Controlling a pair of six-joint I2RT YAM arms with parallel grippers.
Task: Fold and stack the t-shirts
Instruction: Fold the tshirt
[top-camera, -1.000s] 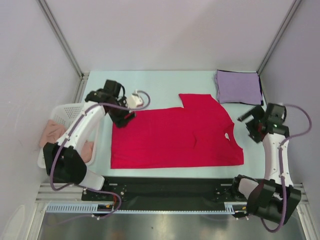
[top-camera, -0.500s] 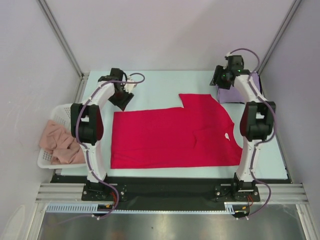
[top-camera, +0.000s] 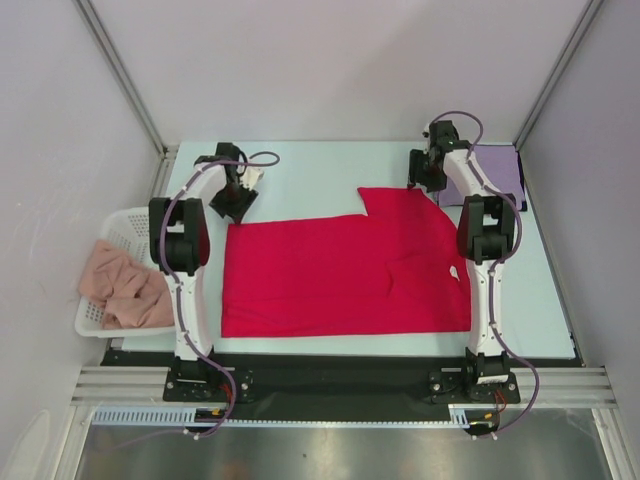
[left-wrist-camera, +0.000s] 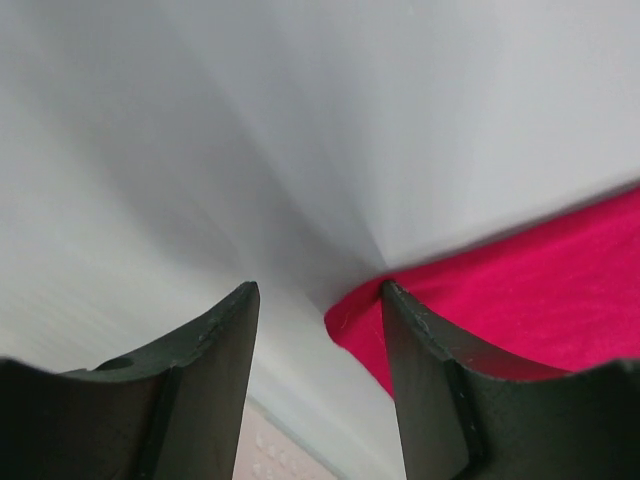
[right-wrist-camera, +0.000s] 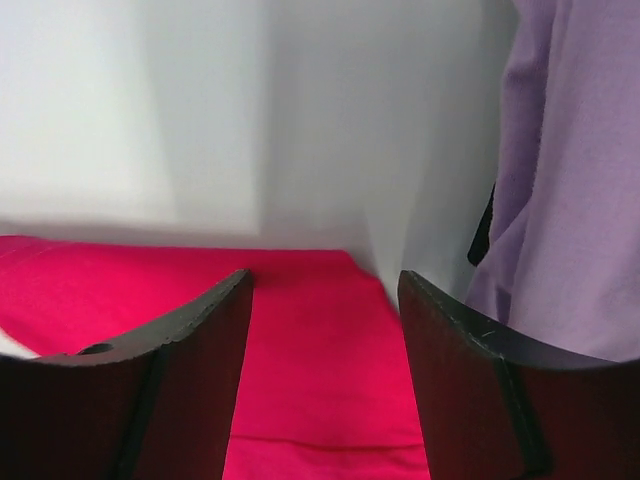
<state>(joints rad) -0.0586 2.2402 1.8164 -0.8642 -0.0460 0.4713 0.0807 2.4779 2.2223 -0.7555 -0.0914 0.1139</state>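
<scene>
- Label: a small white neck label (top-camera: 455, 272) sits at the collar of the red t-shirt (top-camera: 340, 275), near its right edge. It is too small for any writing to be read.
- Red t-shirt: plain bright crimson cloth, spread flat on the pale desk (top-camera: 310, 165) as a broad rectangle. Its far edge steps, so the right part reaches farther back than the left. A faint crease shows near the middle.
- Lavender t-shirt (top-camera: 498, 170): a pale folded square just beyond the red t-shirt's far right corner, partly hidden by the right arm (top-camera: 488, 235).
- Left jaws: carried by the left arm (top-camera: 180, 240) to the red t-shirt's far left corner. In the left wrist view they stand apart, with the cloth's corner (left-wrist-camera: 345, 320) lying in the gap, close to one dark finger (left-wrist-camera: 440, 390). Nothing is clamped.
- Right jaws: at the red t-shirt's far edge, beside the lavender t-shirt (right-wrist-camera: 570, 200). They stand apart, with red cloth (right-wrist-camera: 320, 350) visible between them and nothing clamped.
- Surroundings: a white mesh basket (top-camera: 122, 222) stands left of the red t-shirt, past the desk's edge, holding crumpled pink cloth (top-camera: 125, 290).
- Obstruction: the right arm lies over the red t-shirt's right edge.
</scene>
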